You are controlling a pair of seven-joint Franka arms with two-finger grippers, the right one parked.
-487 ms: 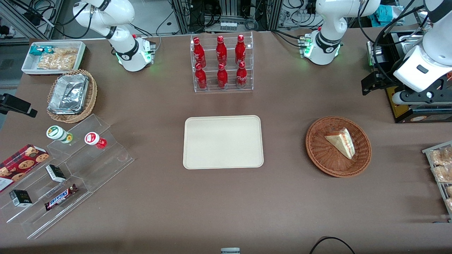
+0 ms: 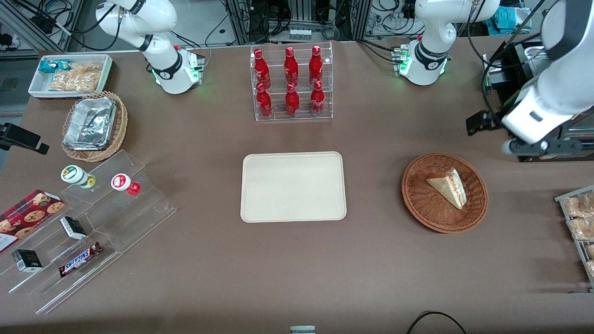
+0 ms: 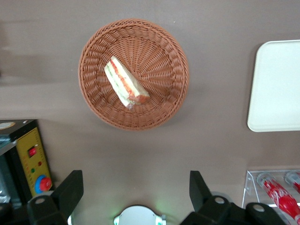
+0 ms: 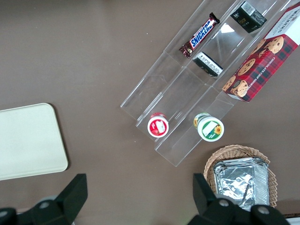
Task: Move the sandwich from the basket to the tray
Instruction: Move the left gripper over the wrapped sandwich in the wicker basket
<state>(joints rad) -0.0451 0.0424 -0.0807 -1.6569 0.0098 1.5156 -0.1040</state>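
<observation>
The sandwich (image 2: 448, 188) (image 3: 125, 83), a pale bread wedge with a red and green cut edge, lies in the round reddish-brown wicker basket (image 2: 417, 204) (image 3: 93, 98). The cream tray (image 2: 293, 186) (image 3: 276, 89) sits flat at the table's middle with nothing on it, beside the basket. My left gripper (image 3: 136, 183) hangs high over bare table, farther from the front camera than the basket and apart from it. Its black fingers (image 3: 70, 190) stand wide open with nothing between them.
A clear rack of red bottles (image 2: 291, 83) stands farther back than the tray. A black box with a yellow panel (image 3: 30, 159) sits close to the gripper. A rack of baked snacks (image 2: 577, 218) lies at the working arm's end. The arm base (image 3: 139, 215) is farther back than the gripper.
The left arm has swung a little toward the table's middle and nearer the front camera, closer to the basket. The sandwich, basket and tray have not moved.
</observation>
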